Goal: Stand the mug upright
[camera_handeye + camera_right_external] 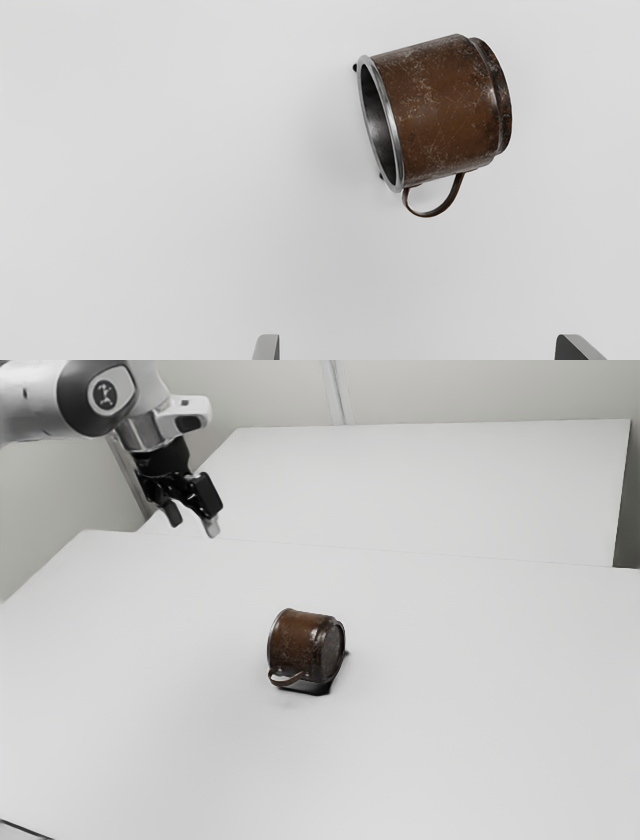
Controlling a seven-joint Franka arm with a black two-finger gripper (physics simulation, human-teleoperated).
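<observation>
**A mug (303,644) on its side: upright stance not attained**

The mug lies on the bench (450,710), well in from the far edge and from the edge at the exterior view's left. Its mouth faces the exterior view's left and its base (333,650) the exterior view's right; the handle (426,215) juts from the side of the body. The tool (192,525) is raised near the bench's far corner at the exterior view's left, well apart from the mug, its fingers spread and nothing between them. Judged against the task, the goal is unmet: a hold on the mug, a turn to bring the mouth upward and a release onto the base remain. A dark patch (319,689) shows beneath the mug; whether it is shadow or a separate object cannot be told

Surface and room: the bench is plain, pale and matt, with soft shading around the mug. Past its far edge lies a second white surface (420,480), backed by pale walls (480,390) with a vertical seam (338,395)
</observation>
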